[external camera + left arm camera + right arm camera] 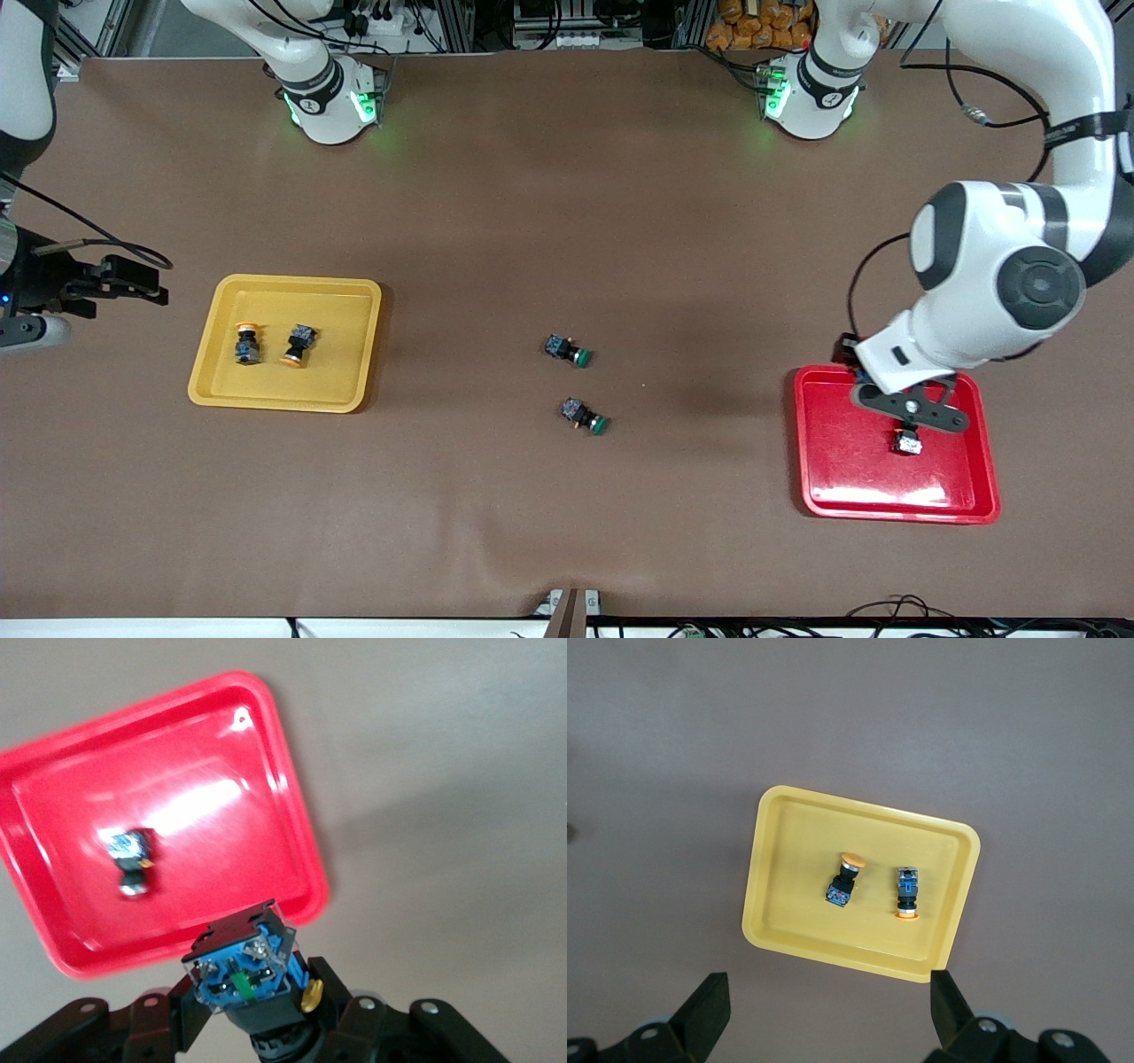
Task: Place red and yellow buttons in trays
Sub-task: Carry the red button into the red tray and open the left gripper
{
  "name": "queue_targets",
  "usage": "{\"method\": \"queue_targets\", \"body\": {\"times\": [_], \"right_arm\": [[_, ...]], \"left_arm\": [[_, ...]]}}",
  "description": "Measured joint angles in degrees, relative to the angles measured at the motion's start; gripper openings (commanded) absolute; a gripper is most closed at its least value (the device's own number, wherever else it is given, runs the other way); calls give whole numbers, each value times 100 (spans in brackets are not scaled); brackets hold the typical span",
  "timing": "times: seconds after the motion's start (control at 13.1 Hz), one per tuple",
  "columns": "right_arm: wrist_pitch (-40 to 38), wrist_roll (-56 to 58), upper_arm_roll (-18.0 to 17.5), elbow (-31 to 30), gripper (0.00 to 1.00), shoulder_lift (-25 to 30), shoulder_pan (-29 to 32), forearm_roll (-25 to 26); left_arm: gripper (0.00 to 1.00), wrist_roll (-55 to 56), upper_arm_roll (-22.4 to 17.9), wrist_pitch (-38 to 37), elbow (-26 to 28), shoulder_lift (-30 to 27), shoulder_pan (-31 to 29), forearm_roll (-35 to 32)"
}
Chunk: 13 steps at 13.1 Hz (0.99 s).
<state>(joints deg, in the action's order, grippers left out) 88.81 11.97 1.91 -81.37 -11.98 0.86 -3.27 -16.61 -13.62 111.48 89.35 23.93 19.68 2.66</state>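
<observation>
My left gripper (pixel 907 436) hangs over the red tray (pixel 837 478) and is shut on a button (pixel 248 964), blue-and-black body sticking out, cap hidden between the fingers. A second button (pixel 133 859) lies in the red tray (pixel 292 815); its cap colour does not show. The yellow tray (pixel 345 354) holds two orange-capped buttons (pixel 248 342) (pixel 299 345) lying side by side; they also show in the right wrist view (pixel 844 877) (pixel 906 891). My right gripper (pixel 133 285) is open and empty, up over the table beside the yellow tray (pixel 780 904) at the right arm's end.
Two green-capped switches (pixel 567 349) (pixel 584 415) lie on the brown table mid-way between the trays, one nearer the front camera than the other. The left arm's bulky elbow (pixel 1001 283) stands over the table above the red tray.
</observation>
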Motion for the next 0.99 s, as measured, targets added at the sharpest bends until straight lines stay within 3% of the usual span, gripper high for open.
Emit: {"method": "queue_targets", "body": {"times": [0.53, 0.76, 0.99], "right_arm": [[223, 26, -43, -313, 100, 91, 5, 15], [689, 297, 95, -929, 100, 464, 94, 131], [554, 610, 377, -1099, 100, 863, 107, 151]], "left_arm": [[0, -1123, 9, 2042, 471, 968, -495, -4], [0, -1154, 17, 2479, 515, 1320, -711, 29], [0, -1154, 52, 2538, 529, 1582, -717, 343]]}}
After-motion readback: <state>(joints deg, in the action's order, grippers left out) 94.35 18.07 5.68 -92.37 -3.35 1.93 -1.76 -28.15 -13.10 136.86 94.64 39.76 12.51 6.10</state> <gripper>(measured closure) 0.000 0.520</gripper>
